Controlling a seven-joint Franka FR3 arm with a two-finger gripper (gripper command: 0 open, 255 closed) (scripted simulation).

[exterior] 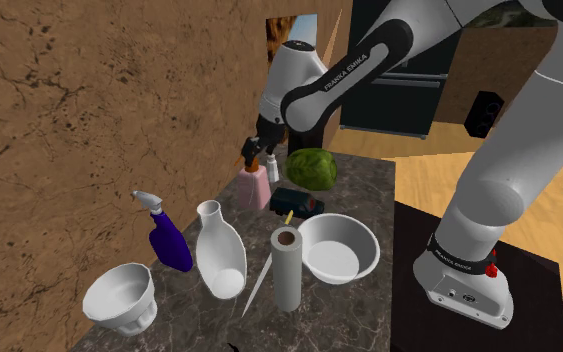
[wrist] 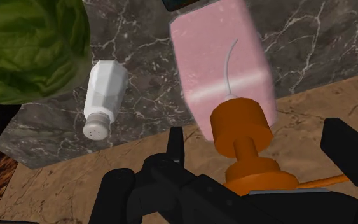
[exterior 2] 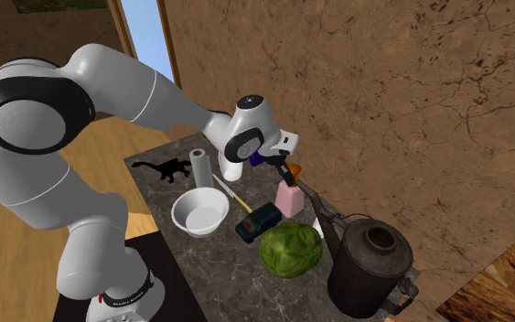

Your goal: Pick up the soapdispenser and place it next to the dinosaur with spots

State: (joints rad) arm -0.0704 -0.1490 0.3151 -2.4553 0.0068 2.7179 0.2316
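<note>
The soap dispenser point(exterior: 254, 188) is a pink bottle with an orange pump, upright near the wall end of the marble counter. My gripper point(exterior: 257, 150) hovers right at its pump, open. In the wrist view the fingers point(wrist: 176, 145) stand apart on either side of the orange pump point(wrist: 241, 127) without touching it, and the pink body point(wrist: 219, 63) shows beyond. From the second exterior view the dispenser point(exterior 2: 290, 199) sits under the gripper point(exterior 2: 288, 166). A dark dinosaur figure point(exterior 2: 164, 168) stands at the counter's other end, behind the paper roll point(exterior 2: 200, 167).
Near the dispenser are a green cabbage point(exterior: 311, 168), a dark box point(exterior: 297, 203), a white shaker standing upright point(wrist: 104, 95) and a dark kettle point(exterior 2: 370, 261). Further along stand a white bowl point(exterior: 338, 247), paper roll point(exterior: 286, 268), white vase point(exterior: 219, 250), blue spray bottle point(exterior: 167, 235) and another bowl point(exterior: 119, 297).
</note>
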